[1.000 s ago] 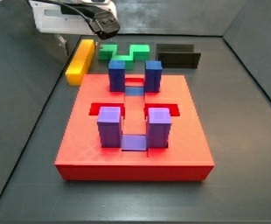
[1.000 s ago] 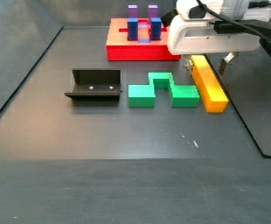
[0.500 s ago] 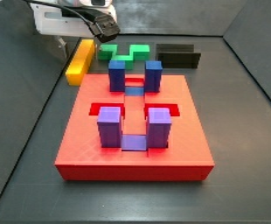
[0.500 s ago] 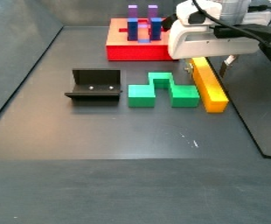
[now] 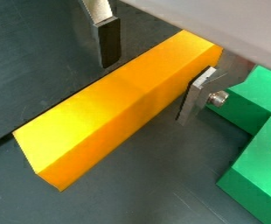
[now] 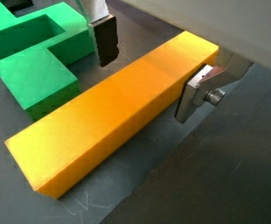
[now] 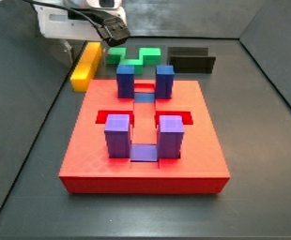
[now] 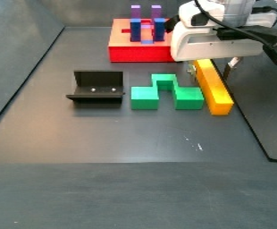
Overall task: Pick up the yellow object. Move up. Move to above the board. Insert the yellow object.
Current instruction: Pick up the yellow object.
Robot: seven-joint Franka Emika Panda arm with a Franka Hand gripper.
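The yellow object (image 7: pixel 85 64) lies flat on the dark floor beside the far end of the board (image 7: pixel 142 181); it also shows in the opposite side view as a long yellow bar (image 8: pixel 213 88). My gripper (image 7: pixel 98 39) (image 8: pixel 213 61) hangs low over its far end. In both wrist views the gripper (image 5: pixel 151 74) (image 6: pixel 149 72) is open and straddles the yellow object (image 5: pixel 114 114) (image 6: pixel 114 109): one finger (image 5: pixel 108 44) stands off with a gap, the second finger (image 5: pixel 194 94) sits close against its side. The board (image 8: pixel 135 52) is red and carries blue-purple posts.
A green stepped block (image 7: pixel 141 56) (image 8: pixel 167 92) lies right next to the yellow bar, close to one finger (image 6: pixel 193 94). The black fixture (image 7: pixel 192 60) (image 8: pixel 96 88) stands beside the green block. Raised walls border the floor.
The gripper has sunk very slightly toward the yellow object, still open. The yellow object and the other pieces have not moved.
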